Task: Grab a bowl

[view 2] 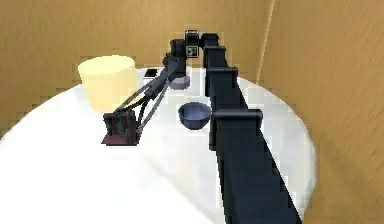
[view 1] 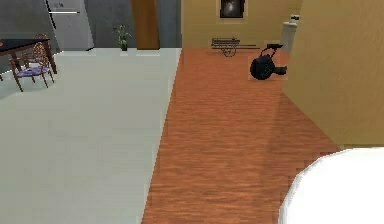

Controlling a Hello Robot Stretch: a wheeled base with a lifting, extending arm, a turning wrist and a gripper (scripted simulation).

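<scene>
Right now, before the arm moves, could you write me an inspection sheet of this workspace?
Surface: round white table.
Job's things: dark blue-grey bowl on the table, just left of the arm.
Clutter: pale yellow cylinder; small grey cup or bowl; small dark reddish thing.
Grippers: gripper ends at the reddish thing; whether it holds anything cannot be told.
Cables: nothing seen.
Surroundings: wood and grey floor; dark round thing on it; chair; plant.

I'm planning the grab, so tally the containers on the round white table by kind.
Dark bowl: 1
Pale yellow round tub: 1
Small grey cup or bowl: 1
Total: 3
</scene>
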